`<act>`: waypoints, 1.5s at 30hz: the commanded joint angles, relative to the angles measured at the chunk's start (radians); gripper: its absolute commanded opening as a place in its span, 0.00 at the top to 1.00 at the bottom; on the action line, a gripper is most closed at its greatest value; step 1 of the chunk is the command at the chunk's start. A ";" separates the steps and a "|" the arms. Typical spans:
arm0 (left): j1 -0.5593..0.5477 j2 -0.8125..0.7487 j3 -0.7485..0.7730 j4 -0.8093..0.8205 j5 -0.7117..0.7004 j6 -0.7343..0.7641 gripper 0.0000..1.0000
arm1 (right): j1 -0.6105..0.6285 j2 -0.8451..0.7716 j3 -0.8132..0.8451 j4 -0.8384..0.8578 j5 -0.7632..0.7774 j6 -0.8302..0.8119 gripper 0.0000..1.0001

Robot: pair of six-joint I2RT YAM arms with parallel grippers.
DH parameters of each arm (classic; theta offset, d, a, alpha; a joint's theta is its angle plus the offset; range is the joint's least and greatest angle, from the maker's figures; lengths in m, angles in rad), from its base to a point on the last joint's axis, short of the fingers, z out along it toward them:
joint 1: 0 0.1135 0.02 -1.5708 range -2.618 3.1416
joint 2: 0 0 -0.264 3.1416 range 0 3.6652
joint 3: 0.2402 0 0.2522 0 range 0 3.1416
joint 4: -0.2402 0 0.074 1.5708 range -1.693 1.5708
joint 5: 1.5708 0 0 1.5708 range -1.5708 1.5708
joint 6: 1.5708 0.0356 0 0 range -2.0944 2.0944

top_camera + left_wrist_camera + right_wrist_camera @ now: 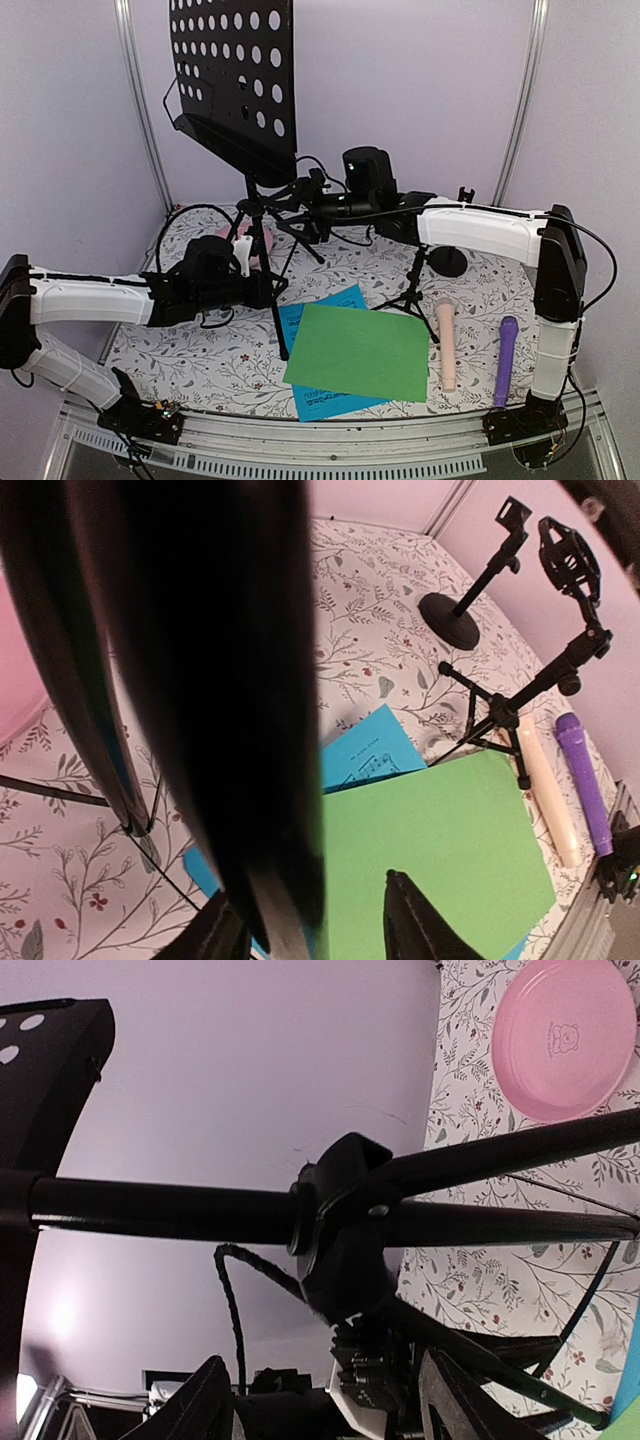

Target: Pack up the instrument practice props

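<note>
Straddling upright rack (235, 80) back-left with jaws apart, nothing clamped: left claw (320, 930) round a tripod leg (220, 730), right claw (325, 1400) at hub (340, 1220), likely to steady and fold it for packing.

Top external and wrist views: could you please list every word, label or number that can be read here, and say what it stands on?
Nothing can be read well enough to quote.
Blue paper: dark printed lines, seemingly music notation, too small to read.
Pink plate: small centre emblem with what may be lettering under it, too blurred to read.
Green paper: visible face is blank.
</note>
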 commanded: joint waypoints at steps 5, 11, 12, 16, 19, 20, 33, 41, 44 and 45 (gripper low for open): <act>-0.021 -0.009 0.021 -0.023 -0.085 0.039 0.64 | -0.006 -0.147 0.008 -0.164 0.012 -0.595 0.36; -0.021 -0.040 -0.012 -0.024 -0.096 0.021 0.68 | -0.007 -0.141 0.013 -0.060 0.085 -1.088 0.35; -0.021 -0.043 -0.014 -0.024 -0.097 0.019 0.68 | -0.006 -0.132 0.008 -0.034 0.092 -1.132 0.35; -0.021 -0.037 -0.009 -0.024 -0.083 0.012 0.68 | -0.007 -0.075 0.013 0.077 0.121 -1.288 0.35; -0.021 -0.035 -0.006 -0.025 -0.073 0.001 0.69 | -0.007 -0.033 0.017 0.209 0.112 -1.338 0.35; -0.020 -0.036 -0.005 -0.025 -0.071 -0.002 0.69 | -0.006 -0.012 0.029 0.235 0.093 -1.346 0.35; -0.024 -0.010 0.012 -0.033 -0.043 -0.018 0.69 | 0.016 0.188 0.265 0.289 0.014 -1.324 0.39; -0.024 0.011 0.030 -0.038 -0.038 -0.017 0.69 | 0.029 0.305 0.464 0.254 0.035 -1.230 0.47; -0.025 0.019 0.043 -0.046 -0.038 -0.012 0.69 | 0.034 0.316 0.476 0.251 0.016 -1.212 0.56; -0.025 0.019 0.045 -0.048 -0.040 -0.010 0.69 | 0.036 0.317 0.476 0.250 0.010 -1.208 0.59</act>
